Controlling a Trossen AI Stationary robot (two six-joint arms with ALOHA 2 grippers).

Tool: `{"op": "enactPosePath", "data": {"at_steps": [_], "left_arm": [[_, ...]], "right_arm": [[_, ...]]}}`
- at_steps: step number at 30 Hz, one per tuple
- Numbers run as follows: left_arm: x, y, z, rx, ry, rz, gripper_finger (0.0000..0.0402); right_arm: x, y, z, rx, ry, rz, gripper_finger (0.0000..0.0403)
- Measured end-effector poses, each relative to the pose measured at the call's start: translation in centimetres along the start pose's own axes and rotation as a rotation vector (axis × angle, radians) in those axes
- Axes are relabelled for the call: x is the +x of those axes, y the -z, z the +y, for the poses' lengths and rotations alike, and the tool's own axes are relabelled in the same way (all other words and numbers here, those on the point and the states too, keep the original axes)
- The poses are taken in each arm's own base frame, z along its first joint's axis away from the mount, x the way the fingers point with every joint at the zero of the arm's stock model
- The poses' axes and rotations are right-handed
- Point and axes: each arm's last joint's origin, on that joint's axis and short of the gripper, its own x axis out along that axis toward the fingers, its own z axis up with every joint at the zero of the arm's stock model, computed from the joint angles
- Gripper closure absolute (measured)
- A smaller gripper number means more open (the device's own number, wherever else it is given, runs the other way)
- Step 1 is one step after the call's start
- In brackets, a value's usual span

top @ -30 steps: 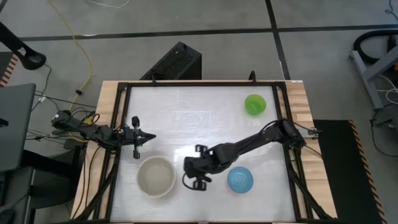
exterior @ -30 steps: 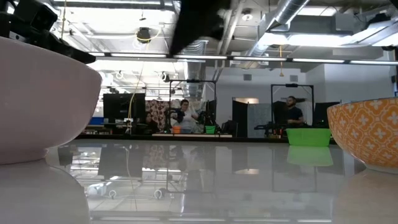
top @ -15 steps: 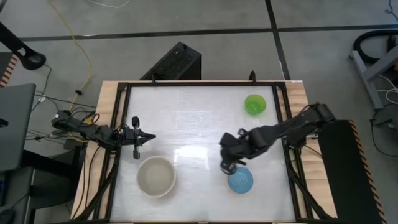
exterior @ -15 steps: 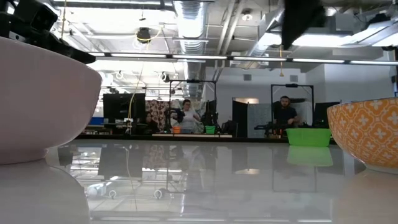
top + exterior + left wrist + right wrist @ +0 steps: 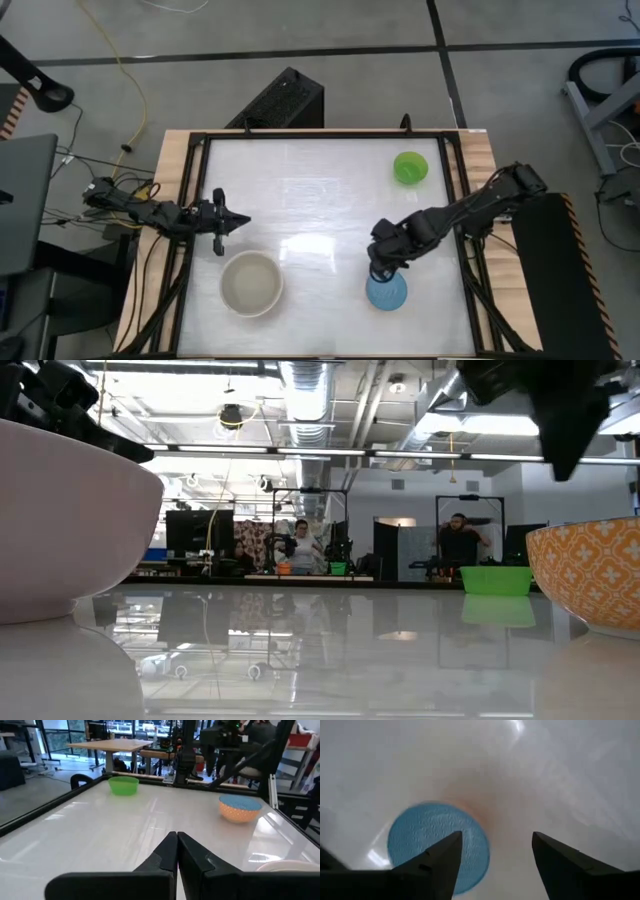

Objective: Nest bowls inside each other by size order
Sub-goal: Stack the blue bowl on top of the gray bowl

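Note:
A blue bowl [image 5: 386, 291] with a patterned orange outside [image 5: 590, 575] stands on its base at the table's near right. My right gripper [image 5: 380, 268] hangs open above the bowl's far rim, touching nothing. In the right wrist view [image 5: 496, 836] one finger is over the blue inside [image 5: 427, 845] and the other is past the rim. A cream-white bowl [image 5: 250, 283] with a greyish inside stands at the near left. A green bowl [image 5: 410, 167] stands at the far right. My left gripper [image 5: 243, 218] is shut and empty at the left edge.
The black frame rail [image 5: 455, 200] runs around the table. Bare white tabletop [image 5: 310, 200] lies between the bowls. In the low view, people sit at desks in the room beyond the table [image 5: 300, 545].
My right gripper has swung from beside the cream-white bowl toward the table's right edge. It now hangs over the blue bowl's far rim. The bowls have stayed where they were.

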Motion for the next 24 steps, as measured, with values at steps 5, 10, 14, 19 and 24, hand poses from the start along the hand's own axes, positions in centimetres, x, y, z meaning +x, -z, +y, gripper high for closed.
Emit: {"op": "enactPosePath", "data": {"at_steps": [5,10,14,19,24], "left_arm": [[0.0,0.0,0.0,-0.001,0.000,0.000,0.0401],[0.0,0.0,0.0,0.000,-0.001,0.000,0.0401],[0.0,0.0,0.0,-0.001,-0.002,0.000,0.0401],[0.0,0.0,0.0,-0.001,-0.004,-0.001,0.0401],[0.0,0.0,0.0,-0.008,-0.003,0.000,0.0401]], "right_arm": [[0.1,1.4,0.9,-0.006,-0.021,0.009,0.0138],[1.7,3.0,1.8,-0.014,0.038,0.041,0.0138],[3.6,3.5,2.2,0.012,0.047,0.083,0.0138],[5.5,3.7,2.0,0.026,0.111,0.110,0.0138],[6.6,3.8,1.7,0.024,0.141,0.111,0.0138]]}}
